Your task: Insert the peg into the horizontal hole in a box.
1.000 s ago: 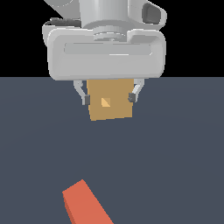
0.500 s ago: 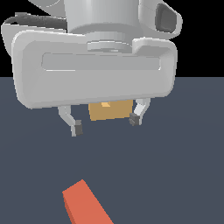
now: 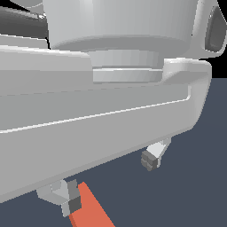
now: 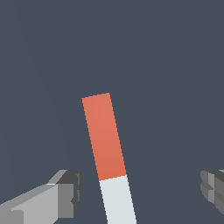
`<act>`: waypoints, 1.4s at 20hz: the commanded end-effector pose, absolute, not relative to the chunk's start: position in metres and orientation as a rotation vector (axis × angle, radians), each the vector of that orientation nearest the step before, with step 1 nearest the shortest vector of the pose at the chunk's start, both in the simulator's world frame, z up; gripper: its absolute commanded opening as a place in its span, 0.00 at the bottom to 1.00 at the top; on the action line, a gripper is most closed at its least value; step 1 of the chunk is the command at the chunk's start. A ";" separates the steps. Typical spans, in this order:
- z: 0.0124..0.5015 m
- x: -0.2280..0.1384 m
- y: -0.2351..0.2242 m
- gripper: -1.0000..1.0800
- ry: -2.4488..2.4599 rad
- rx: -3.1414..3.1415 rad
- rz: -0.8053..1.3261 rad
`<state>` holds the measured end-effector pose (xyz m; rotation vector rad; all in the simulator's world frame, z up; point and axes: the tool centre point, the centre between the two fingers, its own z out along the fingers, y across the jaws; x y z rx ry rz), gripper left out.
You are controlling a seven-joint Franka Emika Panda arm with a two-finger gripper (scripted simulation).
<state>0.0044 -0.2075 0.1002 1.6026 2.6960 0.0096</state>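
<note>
While gripper (image 4: 140, 192) gapes, peg (image 4: 107, 148) lies between fingers (image 4: 65, 194), two-toned.

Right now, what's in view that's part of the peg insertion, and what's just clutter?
Job:
- peg, lying flat between the open fingers
- hand, open, above the peg
- box and hole: not in view

Lying about:
- nothing visible

1 peg (image 4: 110, 157), 1 tool (image 4: 140, 192) w/ 2 fingers (image 4: 70, 192), 1 dark floor (image 4: 166, 65)

A simulated scene: flat, featureless dark grey-blue floor (image 4: 166, 65), untextured renders.
</note>
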 end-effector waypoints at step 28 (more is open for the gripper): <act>0.060 0.035 -0.283 0.96 2.851 1.320 0.000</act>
